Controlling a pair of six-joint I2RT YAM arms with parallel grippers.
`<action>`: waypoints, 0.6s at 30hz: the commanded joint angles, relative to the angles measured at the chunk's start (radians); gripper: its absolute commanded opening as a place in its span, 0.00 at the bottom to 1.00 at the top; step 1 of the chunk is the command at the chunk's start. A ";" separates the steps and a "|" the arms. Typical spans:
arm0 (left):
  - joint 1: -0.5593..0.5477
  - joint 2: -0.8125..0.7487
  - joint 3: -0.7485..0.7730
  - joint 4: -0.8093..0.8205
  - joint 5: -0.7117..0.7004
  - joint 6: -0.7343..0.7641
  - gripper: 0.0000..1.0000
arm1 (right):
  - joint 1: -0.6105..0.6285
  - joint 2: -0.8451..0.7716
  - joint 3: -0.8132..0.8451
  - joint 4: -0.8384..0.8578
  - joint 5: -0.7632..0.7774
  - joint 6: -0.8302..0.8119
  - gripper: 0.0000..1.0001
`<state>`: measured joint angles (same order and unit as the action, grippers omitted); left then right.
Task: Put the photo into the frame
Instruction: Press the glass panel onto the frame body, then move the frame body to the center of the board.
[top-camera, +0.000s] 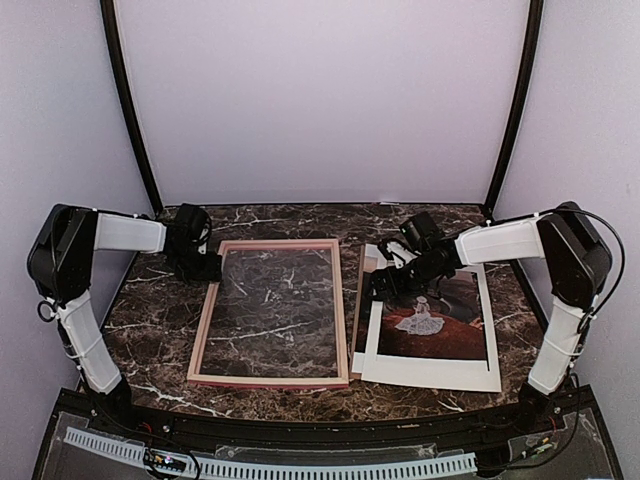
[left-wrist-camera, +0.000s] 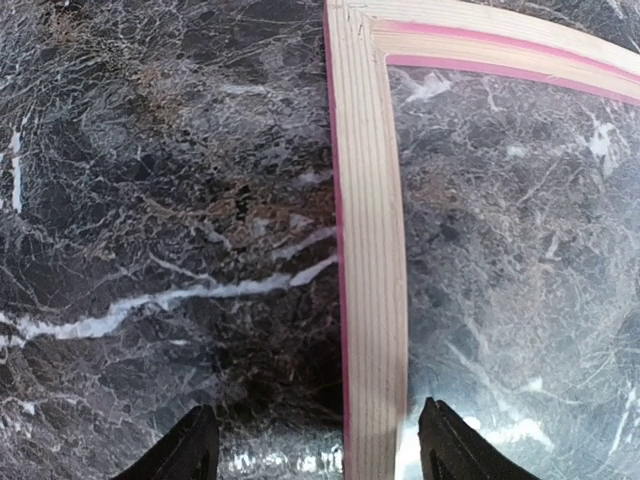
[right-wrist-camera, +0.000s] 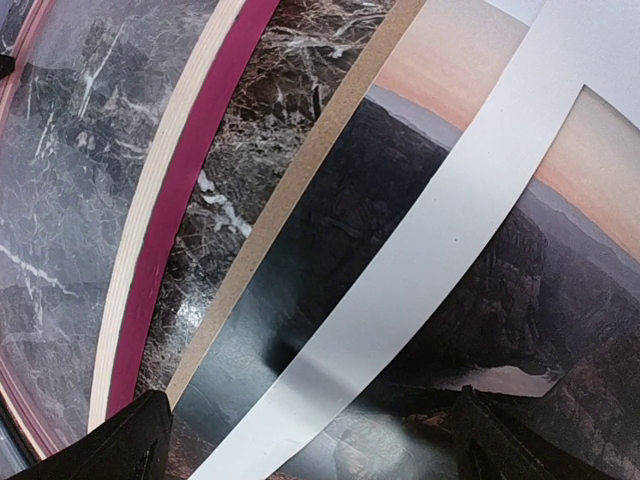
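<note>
**Two arms over the frame and print.** My left gripper hangs near the far left corner of the frame, which lies flat on the marble table. From my left wrist only two dark fingertips show at the bottom edge. They are spread wide, with the frame's left rail running between them. Neither tip touches the wood, and the frame's far left corner and part of its far rail show too. Marble shows through the frame's opening, and I cannot tell whether a pane sits there.

My right gripper hovers over the far left corner of the stack just beside the frame's right rail, its fingers wide apart and holding nothing. The photo lies face up there, outside the frame, under a white mat set askew. From above, my own arm hides its upper left part.

From my right wrist, a strip of the mat crosses the photo on a slant. A thin edge of the brown backing panel peeks out along the print's side. The frame's pink rail runs beside it, with a band of marble between. How far the panel reaches underneath is hidden.
</note>
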<state>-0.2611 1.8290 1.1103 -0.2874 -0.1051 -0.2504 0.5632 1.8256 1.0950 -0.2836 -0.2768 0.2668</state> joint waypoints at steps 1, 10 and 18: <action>-0.001 -0.115 -0.025 -0.043 0.042 -0.024 0.71 | 0.009 0.003 -0.018 0.024 -0.010 0.004 0.99; -0.034 -0.189 -0.129 -0.058 0.069 -0.067 0.70 | 0.009 -0.011 -0.023 0.032 -0.015 0.011 0.99; -0.060 -0.207 -0.229 -0.037 0.068 -0.095 0.56 | 0.008 -0.055 -0.035 0.010 0.012 0.012 0.99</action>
<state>-0.3134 1.6619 0.9085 -0.3134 -0.0429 -0.3256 0.5632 1.8210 1.0847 -0.2657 -0.2756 0.2703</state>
